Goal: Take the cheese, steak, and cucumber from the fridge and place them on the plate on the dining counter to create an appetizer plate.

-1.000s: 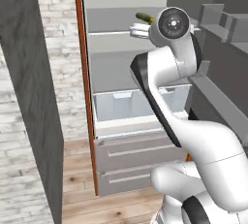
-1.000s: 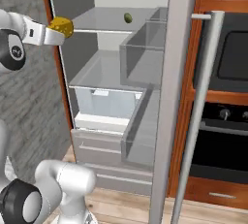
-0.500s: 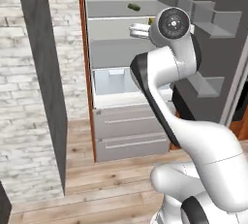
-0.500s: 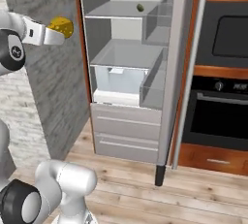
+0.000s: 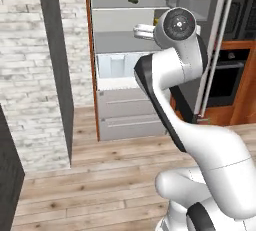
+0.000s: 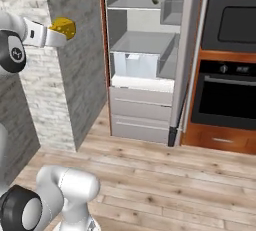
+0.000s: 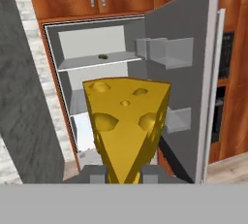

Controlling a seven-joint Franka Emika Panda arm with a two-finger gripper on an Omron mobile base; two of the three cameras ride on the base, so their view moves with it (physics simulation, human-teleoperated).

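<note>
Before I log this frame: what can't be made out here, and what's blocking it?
- Steak: not found; the fridge shelves are too small and far in both base views.
- Cucumber: just a dark speck on the upper shelf, shape unreadable.
- Gripper fingertips: covered by the cheese in the hand view.
- Gripper in the left base view: behind the arm's own wrist.
- Plate and dining counter: outside every frame.

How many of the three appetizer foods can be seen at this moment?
2: the cheese held in the gripper, and the cucumber on the fridge upper shelf. The steak may be hidden.
</note>
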